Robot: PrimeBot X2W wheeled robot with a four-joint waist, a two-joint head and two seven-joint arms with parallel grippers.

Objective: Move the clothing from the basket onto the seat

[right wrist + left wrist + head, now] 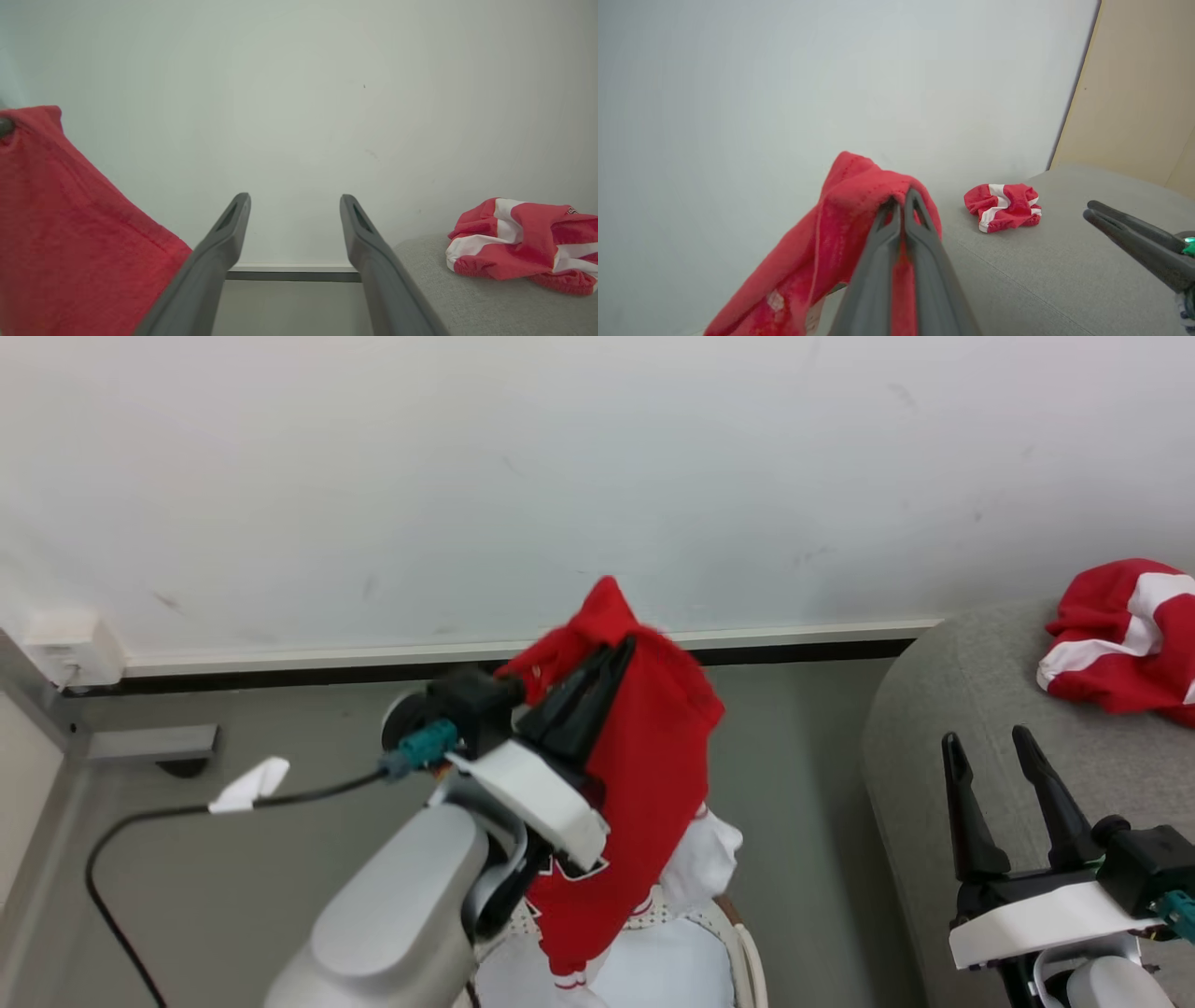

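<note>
Pincer on the raised left arm clamps a red fabric jersey dangling over the cream-white perforated plastic basket; the right pincer, fingers apart, points up near the speckled light-grey seat.

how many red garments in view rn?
2. The jersey hangs from the left gripper over the basket; the striped one lies on the seat. More may be hidden in the basket.

Two red garments, one basket, one seat.

Red jersey, red-and-white striped garment, speckled grey seat
</note>
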